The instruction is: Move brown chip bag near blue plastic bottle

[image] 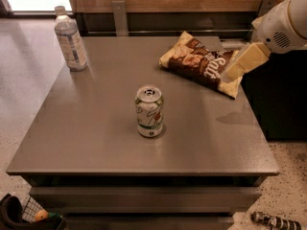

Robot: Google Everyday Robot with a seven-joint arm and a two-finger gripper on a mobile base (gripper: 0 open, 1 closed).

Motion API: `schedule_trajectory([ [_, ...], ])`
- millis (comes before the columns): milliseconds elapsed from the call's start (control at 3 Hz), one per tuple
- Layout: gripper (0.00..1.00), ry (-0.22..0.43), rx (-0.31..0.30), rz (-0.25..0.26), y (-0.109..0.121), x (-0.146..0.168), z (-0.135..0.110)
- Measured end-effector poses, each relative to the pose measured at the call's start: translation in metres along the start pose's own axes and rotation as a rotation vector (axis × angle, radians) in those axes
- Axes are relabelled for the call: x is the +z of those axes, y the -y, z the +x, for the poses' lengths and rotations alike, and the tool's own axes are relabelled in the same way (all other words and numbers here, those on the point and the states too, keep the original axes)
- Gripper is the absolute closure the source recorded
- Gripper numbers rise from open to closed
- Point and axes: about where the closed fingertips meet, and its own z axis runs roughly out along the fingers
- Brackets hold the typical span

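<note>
The brown chip bag (200,63) lies flat at the back right of the grey table (96,128), with white "Salt" lettering facing up. The blue plastic bottle (70,40) stands upright at the back left corner, far from the bag. My gripper (243,61) comes in from the upper right on a white arm and hovers over the bag's right end, its cream fingers (245,60) pointing down and left.
A green-and-white soda can (149,110) stands upright near the table's middle, between the bag and the front edge. A wooden wall with metal brackets (119,17) runs behind the table. A small metal cylinder (276,221) lies on the floor at the bottom right.
</note>
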Motion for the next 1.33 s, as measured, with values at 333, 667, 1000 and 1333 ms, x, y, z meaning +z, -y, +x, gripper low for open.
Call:
schedule_trajectory([
  [333,0.0,0.01,0.003,0.002,0.0,0.0,-0.003],
  [667,0.0,-0.011,0.021,0.031,0.001,0.003,-0.003],
  [1000,0.0,-0.009,0.023,0.095,0.029,0.025,-0.001],
  [1333,0.0,0.031,0.028,0.115,0.064,0.058,0.002],
])
